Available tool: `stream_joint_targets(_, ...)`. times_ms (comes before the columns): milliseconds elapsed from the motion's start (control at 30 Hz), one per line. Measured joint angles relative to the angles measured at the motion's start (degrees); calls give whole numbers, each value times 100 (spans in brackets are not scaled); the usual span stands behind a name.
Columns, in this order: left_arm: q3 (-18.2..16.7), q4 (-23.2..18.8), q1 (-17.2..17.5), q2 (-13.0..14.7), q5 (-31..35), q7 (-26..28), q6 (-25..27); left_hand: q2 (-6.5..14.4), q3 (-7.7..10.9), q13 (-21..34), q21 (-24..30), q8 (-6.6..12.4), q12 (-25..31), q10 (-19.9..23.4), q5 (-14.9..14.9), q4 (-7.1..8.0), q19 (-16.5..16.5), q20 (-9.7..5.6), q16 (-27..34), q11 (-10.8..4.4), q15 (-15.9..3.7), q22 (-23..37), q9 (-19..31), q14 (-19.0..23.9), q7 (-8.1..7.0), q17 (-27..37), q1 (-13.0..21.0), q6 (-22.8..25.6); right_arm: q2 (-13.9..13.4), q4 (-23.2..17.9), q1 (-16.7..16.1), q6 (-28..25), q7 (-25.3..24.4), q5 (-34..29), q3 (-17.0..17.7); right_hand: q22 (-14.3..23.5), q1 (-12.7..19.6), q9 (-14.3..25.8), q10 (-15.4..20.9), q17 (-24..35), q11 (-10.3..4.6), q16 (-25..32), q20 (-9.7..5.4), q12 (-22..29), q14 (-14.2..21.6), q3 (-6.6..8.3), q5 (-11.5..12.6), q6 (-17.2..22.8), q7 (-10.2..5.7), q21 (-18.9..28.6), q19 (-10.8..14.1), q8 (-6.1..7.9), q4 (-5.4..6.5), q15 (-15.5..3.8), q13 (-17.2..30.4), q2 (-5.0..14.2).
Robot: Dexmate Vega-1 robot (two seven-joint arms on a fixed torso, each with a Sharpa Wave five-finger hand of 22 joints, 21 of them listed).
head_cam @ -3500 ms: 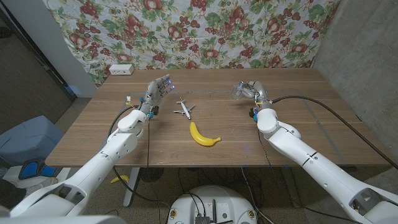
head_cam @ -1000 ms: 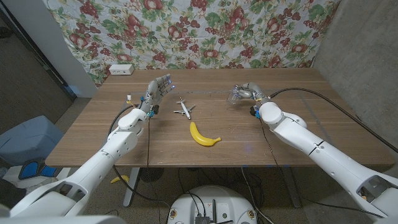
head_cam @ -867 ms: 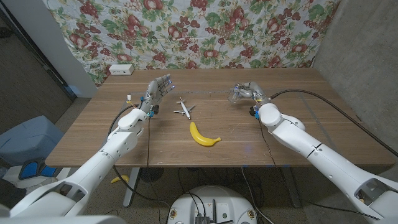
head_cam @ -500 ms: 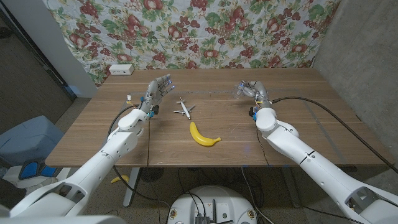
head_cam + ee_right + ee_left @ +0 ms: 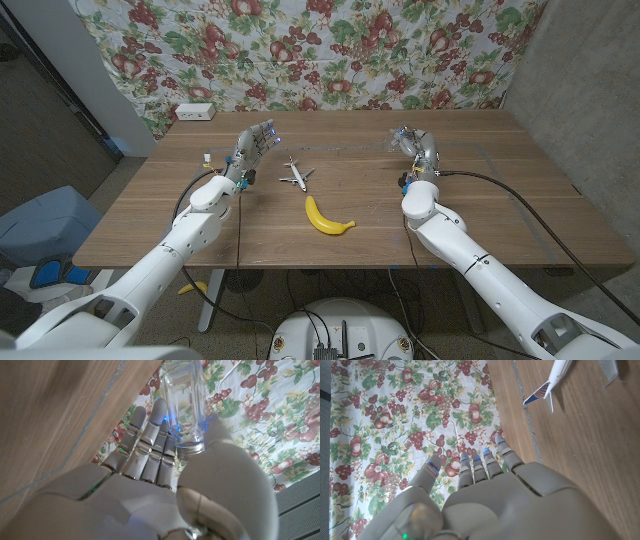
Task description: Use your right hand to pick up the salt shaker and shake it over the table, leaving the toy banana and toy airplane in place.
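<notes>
Floral cloth behind the bench frames your right hand [image 5: 165, 485], fingers [image 5: 150, 435] closed round the light, slick, breakable glass shaker [image 5: 182, 400]; grip mid-body.

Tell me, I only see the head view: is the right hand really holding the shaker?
Observer: Yes. In the right wrist view the right hand grips the shaker between thumb and fingers.
Operator: Which end is by the thumb?
Observer: The metal cap end; the clear glass body sticks out past the fingertips.
Operator: Is the left hand holding anything?
Observer: No. The left wrist view shows the left hand with fingers spread, holding nothing, and the airplane lying apart on the table.
</notes>
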Motion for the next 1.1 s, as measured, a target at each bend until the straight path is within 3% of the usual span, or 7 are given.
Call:
stream_joint_targets(367, -3, -3, 2, 4, 1, 1, 0, 0, 0, 0, 0, 0, 0, 0, 0, 0, 0, 0, 0, 0, 0, 0, 0, 0, 0, 0, 0, 0, 1, 12, -32, 33, 157, 1, 22, -4, 0, 0, 0, 0, 0, 0, 0, -8, 0, 0, 0, -2, -2, 0, 0, -11, 0, 0, 28, 0)
stream_joint_targets(400, -3, -3, 2, 4, 1, 1, 0, 0, 0, 0, 0, 0, 0, 0, 0, 0, 0, 0, 0, 0, 0, 0, 0, 0, 0, 0, 0, 0, -143, -71, -27, -4, 271, 18, 11, -4, 0, 0, 0, 0, 0, 0, 0, -17, 0, 0, 0, -2, -2, 0, 0, -11, 0, 0, 32, 0)
stream_joint_targets(767, -3, 20, -6, 3, 0, -27, 0, 0, 0, 0, 0, 0, 0, 0, 0, 0, 0, 0, 0, 0, 0, 0, 0, 0, 0, 0, 0, 0, -706, -286, 150, -270, 1348, 160, -135, -3, 0, 0, -1, 17, 0, 0, 0, -21, 0, 0, -3, -3, -3, 0, 0, -26, 0, 0, 33, 0)
stream_joint_targets(1100, -3, 59, -27, 0, -11, -52, 0, 0, 0, 0, 0, 0, 0, 0, 0, 0, 0, 0, 0, 0, 0, 0, 0, 0, 21, 0, 0, 21, -1237, -530, 528, -949, 2584, 449, -342, -3, 0, 0, -1, 17, -1, 1, -21, -24, 0, 0, -5, -3, -3, 0, -21, -13, 0, 0, 46, 0)
